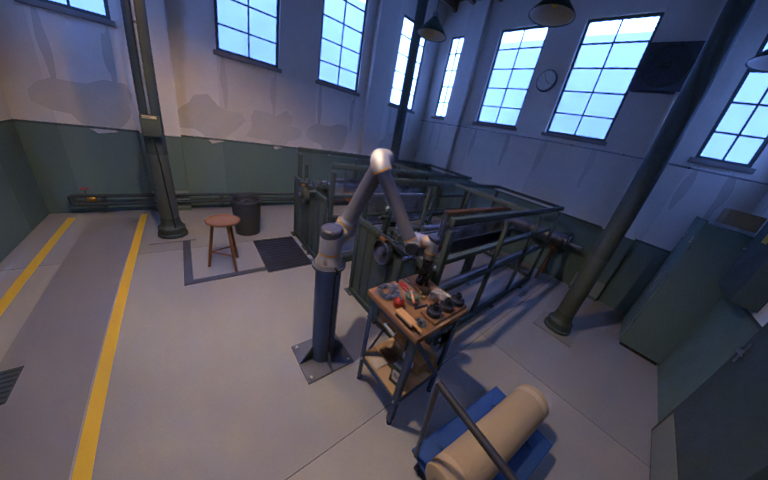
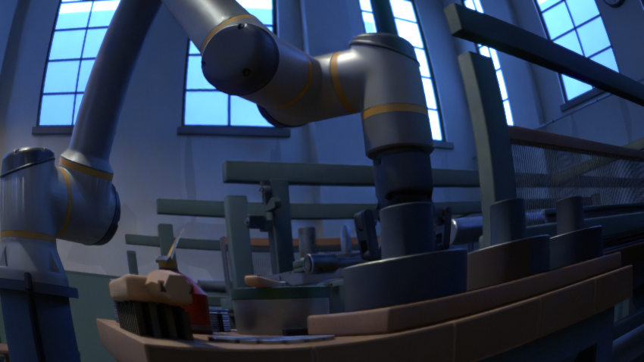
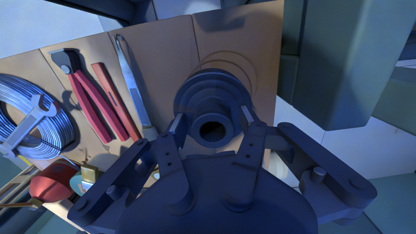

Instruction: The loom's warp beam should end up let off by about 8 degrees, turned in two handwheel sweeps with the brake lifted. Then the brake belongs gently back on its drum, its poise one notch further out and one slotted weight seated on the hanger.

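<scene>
A dark slotted weight [image 3: 212, 109] sits flat on the wooden tool cart's tray, its raised hub pointing up between the fingers of my gripper [image 3: 211, 120]. The gripper hangs straight down over the hub [image 2: 406, 229], open and holding nothing. Two more weights [image 2: 509, 243] stand in a row on the same tray, further along. The green loom frame [image 1: 453, 226] stands just behind the cart. Its brake, poise and hanger are too small to make out from the side camera.
A shallow round tin [image 2: 279, 306] sits on the cart beside a red oil can [image 3: 51, 182]. Red pliers [image 3: 87, 96], a wire coil [image 3: 32, 119] with a spanner and a brush [image 2: 148, 297] crowd the cart's other end. A cloth roll [image 1: 487, 433] lies on a blue trolley.
</scene>
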{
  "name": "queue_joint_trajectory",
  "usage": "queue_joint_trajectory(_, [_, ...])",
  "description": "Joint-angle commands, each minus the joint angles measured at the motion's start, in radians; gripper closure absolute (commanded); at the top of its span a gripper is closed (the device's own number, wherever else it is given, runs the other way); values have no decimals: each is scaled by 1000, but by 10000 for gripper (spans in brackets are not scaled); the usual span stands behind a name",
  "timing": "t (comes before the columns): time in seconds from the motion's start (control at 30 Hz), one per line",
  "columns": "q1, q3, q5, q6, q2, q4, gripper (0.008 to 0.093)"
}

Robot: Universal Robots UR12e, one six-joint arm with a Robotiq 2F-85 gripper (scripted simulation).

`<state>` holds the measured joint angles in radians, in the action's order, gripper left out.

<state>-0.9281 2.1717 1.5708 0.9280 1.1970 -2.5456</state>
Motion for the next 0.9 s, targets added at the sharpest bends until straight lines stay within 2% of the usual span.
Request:
queue_joint_trajectory(0.0, [0, -1, 0, 0, 1, 0, 334])
queue_joint_trajectory(0.23, [0, -1, 0, 0, 0, 0, 339])
queue_joint_trajectory(0.87, [0, 0, 0, 0, 0, -1, 719])
